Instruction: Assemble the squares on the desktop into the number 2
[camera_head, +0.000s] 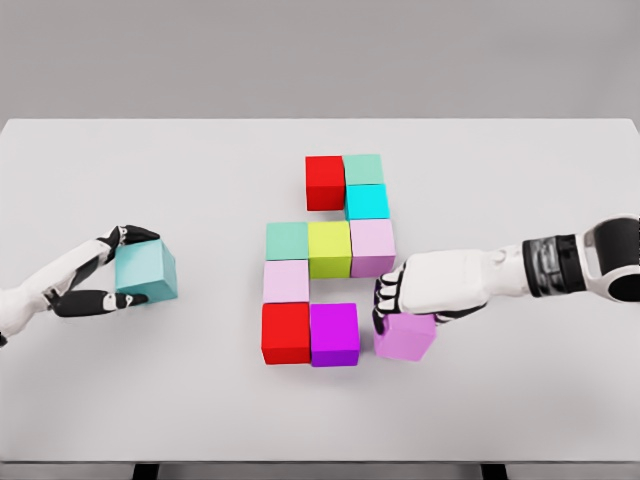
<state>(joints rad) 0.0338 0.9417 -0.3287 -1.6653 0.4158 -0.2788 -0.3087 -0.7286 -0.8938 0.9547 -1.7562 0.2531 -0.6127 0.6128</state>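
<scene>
White desk (120, 400) | left hand (110, 270) grips teal cube (147, 272) | right hand (420, 290) grasps violet cube (405, 337)

Red (325, 183), green (364, 169), cyan (367, 202), yellow (329, 249), pink (373, 247), magenta (334, 334) cubes; white table (120, 400).

White arms (470, 280) with black joints and black fingertips (135, 232).

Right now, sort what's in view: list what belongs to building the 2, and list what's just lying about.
Belongs to the job:
- nine cubes already laid as the figure, from the top red cube to the bottom magenta cube
- violet cube gripped in the right hand
- teal cube gripped in the left hand

Lying about:
- nothing; only the white table
</scene>
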